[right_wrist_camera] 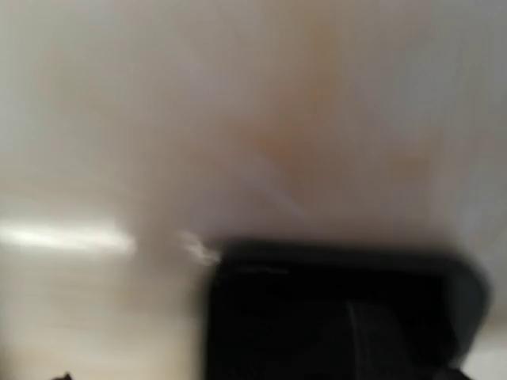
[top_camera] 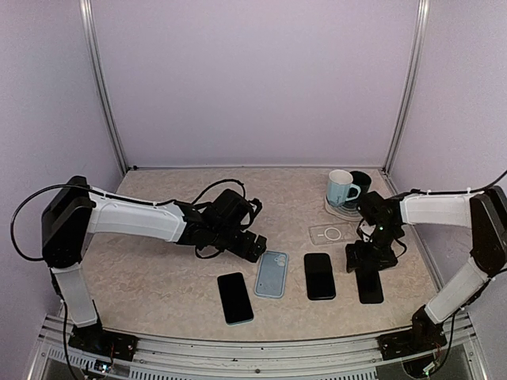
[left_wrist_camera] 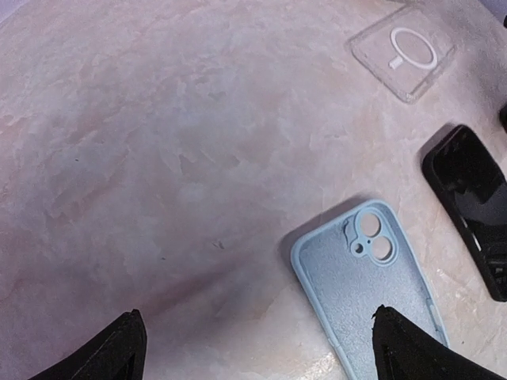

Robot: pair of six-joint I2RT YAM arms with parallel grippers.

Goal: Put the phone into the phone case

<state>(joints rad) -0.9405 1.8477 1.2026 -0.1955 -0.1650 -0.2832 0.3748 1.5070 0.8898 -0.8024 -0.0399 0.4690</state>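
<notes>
3 black phones lay flat in a loose row near the front of the table (top_camera: pixel 150 273): left phone (top_camera: pixel 235 298), middle phone (top_camera: pixel 319 275), right phone (top_camera: pixel 369 286). The middle phone was in a black case. The blue case (top_camera: pixel 271 274) lay between the left phone and the middle phone, close to both, apparently hollow side up with its camera cutout at the far end. The clear case (top_camera: pixel 331 233) lay farther back, near the 2 mugs (top_camera: pixel 347 188). The right gripper (top_camera: pixel 366 260) hung low over the far end of the right phone. Its wrist view was blurred to a dark slab at the bottom, so I could not tell whether the wide claw was touching. The left gripper (top_camera: pixel 255 249) hovered at the far end of the blue case with its claw wide and nothing between the fingers. Judgement: the step in hand looked like picking up the right phone. To do it well, the claw should straddle the phone's long edges squarely, seat low before closing, and lift level. The left claw should pin the blue case so it does not skate, and the phone's camera end should be matched to the cutout.
</notes>
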